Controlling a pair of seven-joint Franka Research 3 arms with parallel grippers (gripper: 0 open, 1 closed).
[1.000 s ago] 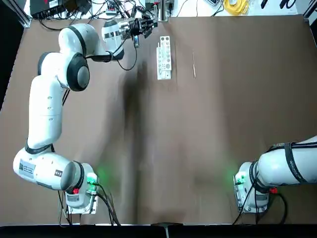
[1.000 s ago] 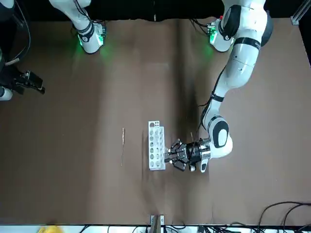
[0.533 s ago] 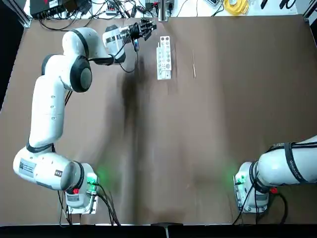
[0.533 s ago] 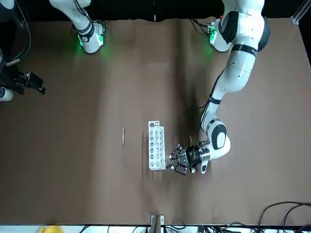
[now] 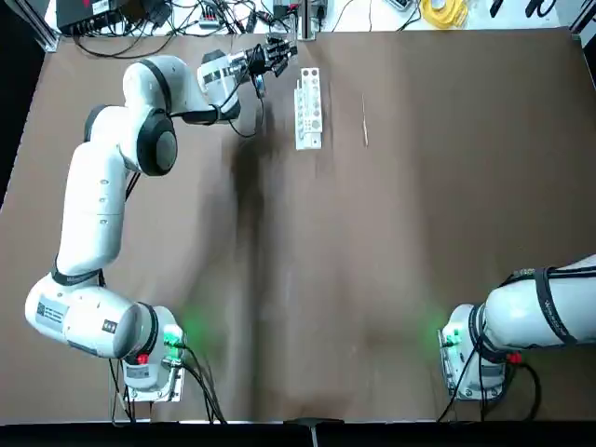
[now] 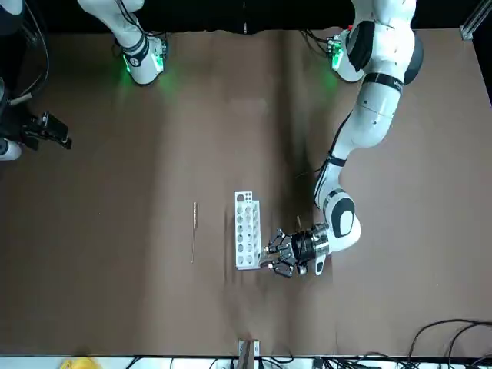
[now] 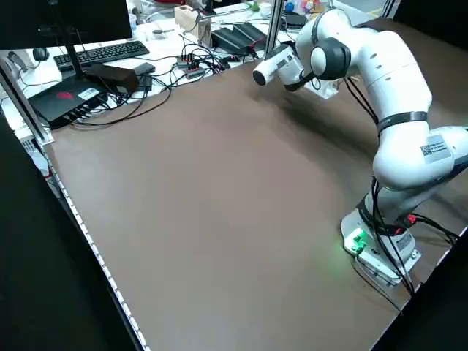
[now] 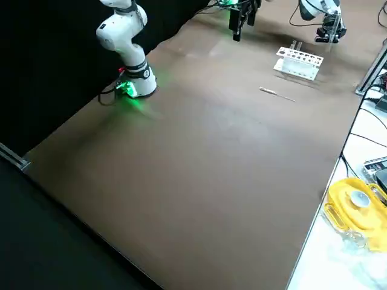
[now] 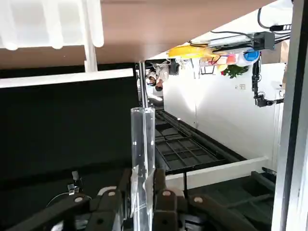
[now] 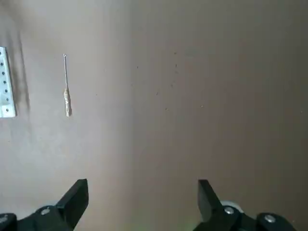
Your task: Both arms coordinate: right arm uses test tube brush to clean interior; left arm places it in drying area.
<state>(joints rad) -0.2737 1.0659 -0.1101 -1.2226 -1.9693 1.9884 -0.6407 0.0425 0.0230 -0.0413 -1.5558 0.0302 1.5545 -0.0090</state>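
My left gripper point(image 5: 277, 50) is at the table's far edge, just left of the far end of the drying area point(image 5: 308, 107), a white rack with a row of holes. In the left wrist view it point(image 9: 143, 186) is shut on a clear glass tube point(image 9: 143, 139) that sticks out beyond the fingertips. The front view shows the same gripper point(image 6: 275, 256) beside the rack point(image 6: 246, 240). The test tube brush point(image 5: 364, 122) lies flat to the right of the rack, untouched. My right gripper point(image 10: 142, 197) hangs open high above the table with nothing in it, and the brush point(image 10: 66, 91) is far below it.
Cables, a keyboard and boxes point(image 7: 95, 69) crowd the bench beyond the far edge. A yellow object point(image 8: 354, 208) sits off the table's far side. Both arm bases point(image 5: 149, 358) glow green at the near edge. The brown table top point(image 5: 372, 261) is bare in the middle.
The left arm has swung a little, carrying its gripper and the tube slightly toward the far edge beside the rack's end. The right arm, brush and rack have not moved.
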